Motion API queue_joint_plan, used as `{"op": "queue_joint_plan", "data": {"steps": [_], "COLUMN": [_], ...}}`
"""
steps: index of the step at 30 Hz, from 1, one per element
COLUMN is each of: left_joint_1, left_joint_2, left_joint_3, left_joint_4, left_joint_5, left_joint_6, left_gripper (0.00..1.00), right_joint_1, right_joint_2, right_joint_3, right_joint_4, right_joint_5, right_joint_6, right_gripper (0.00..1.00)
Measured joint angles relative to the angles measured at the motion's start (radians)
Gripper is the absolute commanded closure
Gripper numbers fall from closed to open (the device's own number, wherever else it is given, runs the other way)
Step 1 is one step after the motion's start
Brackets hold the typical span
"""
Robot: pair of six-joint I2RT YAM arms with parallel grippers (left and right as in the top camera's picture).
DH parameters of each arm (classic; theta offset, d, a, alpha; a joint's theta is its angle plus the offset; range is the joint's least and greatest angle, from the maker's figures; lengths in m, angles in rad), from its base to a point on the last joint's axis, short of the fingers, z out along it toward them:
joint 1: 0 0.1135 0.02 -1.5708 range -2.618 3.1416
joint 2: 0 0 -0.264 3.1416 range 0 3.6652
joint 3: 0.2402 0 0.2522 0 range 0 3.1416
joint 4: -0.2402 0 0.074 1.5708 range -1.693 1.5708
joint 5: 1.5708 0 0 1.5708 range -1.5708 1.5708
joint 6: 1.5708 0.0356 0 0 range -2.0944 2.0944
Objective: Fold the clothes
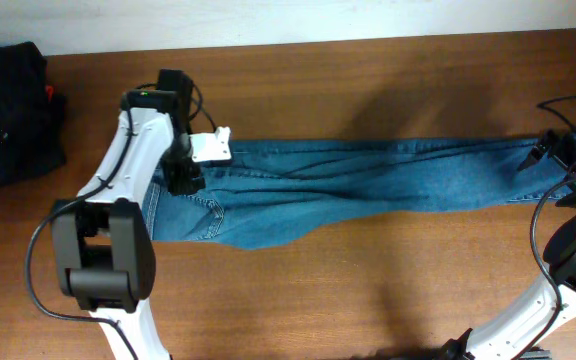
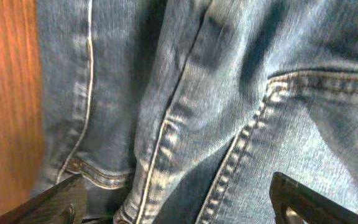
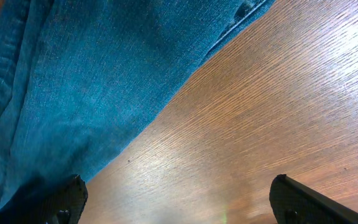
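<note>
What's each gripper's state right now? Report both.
Left gripper: jaws open above the jeans, holding nothing.
Right gripper: jaws open, holding nothing.

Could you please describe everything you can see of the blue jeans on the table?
The jeans are medium-blue denim with paler faded patches, light stitched seams and a back pocket. They lie flat and wrinkled, legs together, stretched lengthwise across the wooden table, waist toward the left arm, cuffs toward the right. The open left hand hangs over the pocket area.
</note>
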Motion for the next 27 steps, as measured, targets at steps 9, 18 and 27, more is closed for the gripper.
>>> {"op": "queue_joint_plan", "data": {"steps": [9,18,27], "left_joint_1": [0.059,0.07,0.07], "left_joint_2": [0.0,0.004,0.113], "left_joint_3": [0.0,0.0,0.0], "left_joint_4": [0.001,0.004,0.015], "left_joint_5": [0.053,0.07,0.074], "left_joint_6": [0.031,0.035,0.035], "left_gripper": [0.26,0.28,0.45], "right_joint_1": [0.0,0.0,0.0], "right_joint_2": [0.0,0.0,0.0], "right_joint_3": [0.0,0.0,0.0], "right_joint_4": [0.0,0.0,0.0], "right_joint_5": [0.0,0.0,0.0], "right_joint_6": [0.0,0.0,0.0], "right_gripper": [0.01,0.01,0.01]}}
